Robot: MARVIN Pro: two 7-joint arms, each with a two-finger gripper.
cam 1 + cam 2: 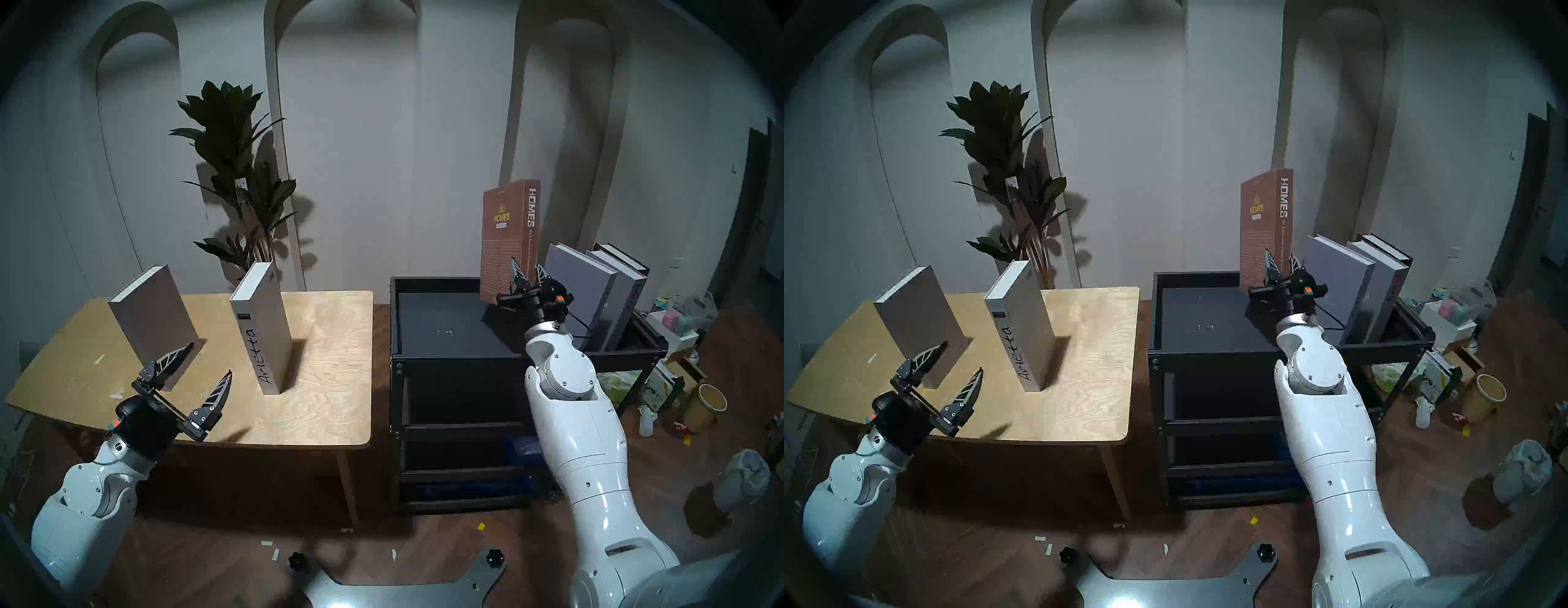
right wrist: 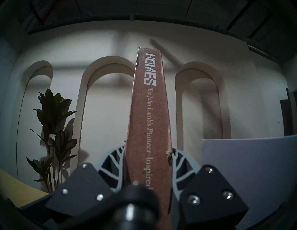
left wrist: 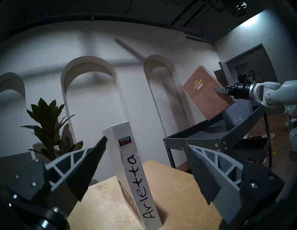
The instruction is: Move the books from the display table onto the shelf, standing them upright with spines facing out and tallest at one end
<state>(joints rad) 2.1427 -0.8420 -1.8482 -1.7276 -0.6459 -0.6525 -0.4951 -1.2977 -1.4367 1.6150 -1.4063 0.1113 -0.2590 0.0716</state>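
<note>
Books stand split between two places. On the plywood table (image 1: 322, 407) the white "Arletta" book (image 1: 265, 327) and a grey book (image 1: 152, 322) stand upright, well apart. On the black shelf (image 1: 449, 331) three grey and dark books (image 1: 594, 293) lean together at the right end of its top tray. The right pincer (image 1: 527, 271) is clamped on the spine of the brown "HOMES" book (image 1: 509, 237), upright above the tray, just left of the leaning ones. The left pincer (image 1: 199, 365) hangs wide apart and empty, near the grey book.
</note>
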